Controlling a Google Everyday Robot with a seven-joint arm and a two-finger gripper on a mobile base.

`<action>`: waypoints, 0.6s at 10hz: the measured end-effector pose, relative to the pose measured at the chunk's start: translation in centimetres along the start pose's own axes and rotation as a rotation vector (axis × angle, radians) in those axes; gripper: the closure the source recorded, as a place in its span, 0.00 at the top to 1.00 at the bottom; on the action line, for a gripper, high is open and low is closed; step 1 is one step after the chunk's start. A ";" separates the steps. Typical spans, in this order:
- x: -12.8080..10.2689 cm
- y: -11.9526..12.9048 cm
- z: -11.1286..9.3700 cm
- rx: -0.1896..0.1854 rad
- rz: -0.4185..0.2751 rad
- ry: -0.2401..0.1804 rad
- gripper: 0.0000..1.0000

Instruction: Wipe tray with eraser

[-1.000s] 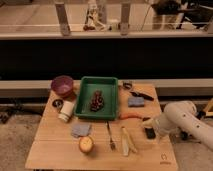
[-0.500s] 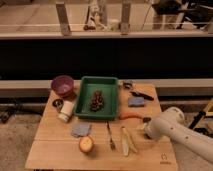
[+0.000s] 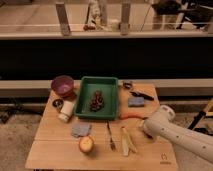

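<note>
The dark-green tray (image 3: 83,97) lies at the back middle of the wooden table, with a cluster of dark red fruit (image 3: 96,101) inside it. The end of a black eraser block shows just under my gripper. My white arm reaches in from the lower right. Its gripper (image 3: 144,125) is low over the table, right of the tray's front right corner and just below an orange carrot-like thing (image 3: 130,116). The forearm hides the rest of what is at the gripper's tip.
A purple bowl (image 3: 63,85), a white cup (image 3: 66,111) and a small dark round thing (image 3: 58,103) stand left of the tray. A grey-blue pad (image 3: 135,101) and a black-handled tool (image 3: 141,95) lie to its right. In front lie a grey cloth (image 3: 80,130), a round fruit (image 3: 86,144), a utensil (image 3: 111,136) and a yellow peel (image 3: 127,141).
My arm has barely moved over the table, only a little lower, still near the carrot-like thing. Nothing on the table has visibly moved.
</note>
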State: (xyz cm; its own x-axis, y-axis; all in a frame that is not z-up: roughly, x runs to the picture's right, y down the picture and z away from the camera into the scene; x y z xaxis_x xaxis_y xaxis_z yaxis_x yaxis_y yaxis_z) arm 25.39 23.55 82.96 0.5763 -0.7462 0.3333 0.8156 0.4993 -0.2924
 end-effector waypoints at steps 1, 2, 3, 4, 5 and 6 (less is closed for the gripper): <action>0.4 0.1 0.0 0.001 0.004 0.006 0.80; 1.2 0.0 0.2 0.007 0.008 0.007 0.80; 2.2 0.0 0.5 0.011 0.012 0.004 0.80; 2.5 -0.1 0.6 0.011 0.010 0.004 0.80; 2.7 -0.3 0.7 0.014 0.005 0.005 0.80; 2.9 -0.3 0.7 0.019 0.008 0.012 0.80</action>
State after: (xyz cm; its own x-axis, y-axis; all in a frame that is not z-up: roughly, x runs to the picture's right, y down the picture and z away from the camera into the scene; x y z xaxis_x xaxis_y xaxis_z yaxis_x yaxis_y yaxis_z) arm 26.87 21.57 84.61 0.5824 -0.7471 0.3203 0.8117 0.5138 -0.2776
